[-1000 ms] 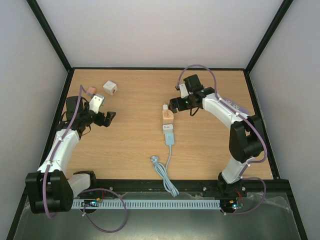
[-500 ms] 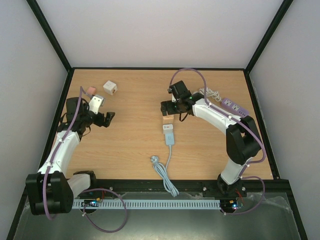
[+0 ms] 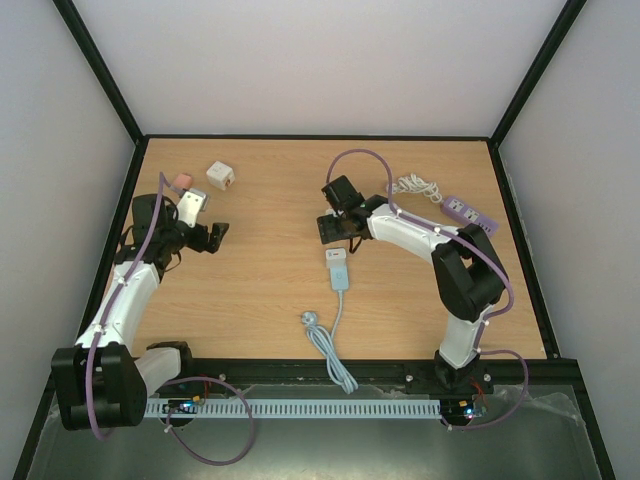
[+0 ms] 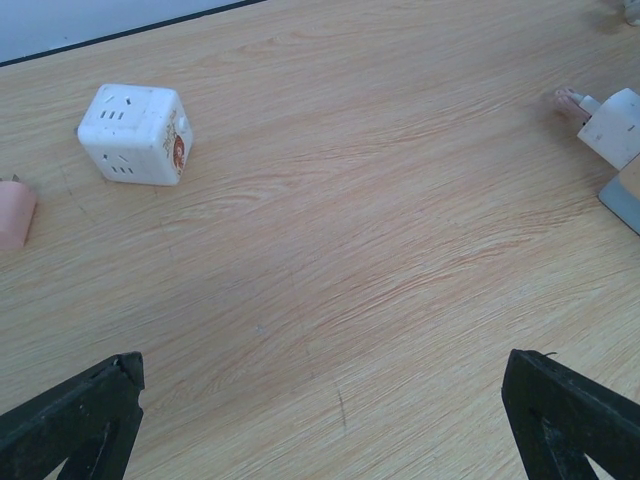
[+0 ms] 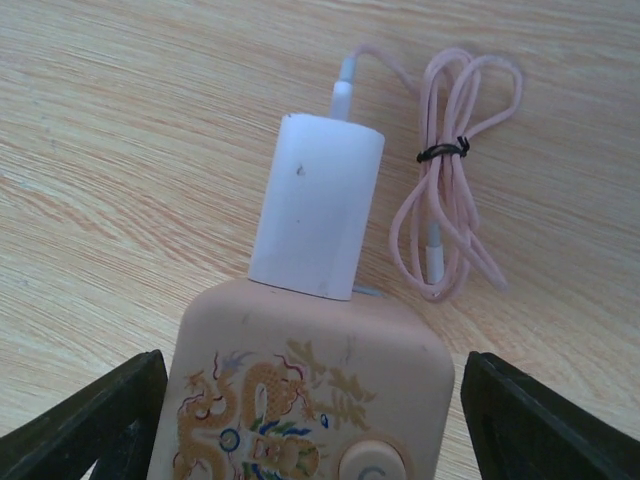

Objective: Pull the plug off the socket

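The socket (image 5: 310, 400) is a peach block with a dragon print, seen close in the right wrist view. A white plug (image 5: 318, 210) sits in its far face, with a coiled pink cable (image 5: 455, 200) beside it. My right gripper (image 5: 318, 420) is open, with a black finger (image 5: 90, 420) on each side of the socket. In the top view the right gripper (image 3: 335, 228) covers the socket and plug. My left gripper (image 3: 215, 235) is open and empty at the left of the table, over bare wood (image 4: 320, 420).
A white adapter (image 3: 337, 258) with a pale blue cable (image 3: 330, 340) lies just near of the socket. A purple power strip (image 3: 468, 212) with a white cord (image 3: 415, 187) is at the back right. A white cube socket (image 3: 220, 176) sits at the back left and shows in the left wrist view (image 4: 137, 134).
My right gripper has swung left and come down over the peach socket, which now hides under it in the top view. The left arm has not moved.
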Motion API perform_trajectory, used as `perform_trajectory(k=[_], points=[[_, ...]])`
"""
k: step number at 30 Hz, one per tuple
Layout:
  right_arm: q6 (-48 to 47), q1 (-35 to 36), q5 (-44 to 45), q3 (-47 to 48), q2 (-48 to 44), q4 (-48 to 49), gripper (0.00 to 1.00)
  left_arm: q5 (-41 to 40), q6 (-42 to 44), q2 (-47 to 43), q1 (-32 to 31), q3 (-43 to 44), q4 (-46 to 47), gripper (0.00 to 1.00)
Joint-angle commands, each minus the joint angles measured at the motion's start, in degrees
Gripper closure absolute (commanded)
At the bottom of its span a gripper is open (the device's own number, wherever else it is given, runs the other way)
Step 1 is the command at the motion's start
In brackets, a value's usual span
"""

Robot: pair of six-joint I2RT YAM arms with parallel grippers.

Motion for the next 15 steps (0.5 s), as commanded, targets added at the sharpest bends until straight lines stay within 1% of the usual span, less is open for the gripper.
perform_trajectory(k=[1, 3, 6, 9, 12, 15], points=[[0.2, 0.7, 1.5, -0.7, 0.9, 0.5, 0.23, -0.2, -0.4, -0.7, -0.1, -0.5, 1.1, 0.0], [-0.2, 0.8, 0.8, -0.8, 1.1, 0.5, 0.25, -0.3, -0.4, -0.7, -0.1, -0.5, 1.1, 0.0], [-1.6, 0.8, -0.8, -0.9, 1.5, 0.6, 0.32, -0.5, -0.4, -0.7, -0.1, -0.6, 1.1, 0.0], [-4.5, 0.9, -3.6, -0.6, 2.2, 0.2, 0.36, -0.3, -0.2, -0.7, -0.1, -0.6, 0.8, 0.0], [-8.5, 1.0, -7.3, -0.5, 3.0, -0.8, 0.38, 0.4, 0.1, -0.6, -0.1, -0.2, 0.0, 0.0], [-12.3, 2.0, -8.3, -0.9, 3.1, -1.5, 0.4, 1.1, 0.4, -0.4, -0.1, 0.1, -0.5, 0.0]])
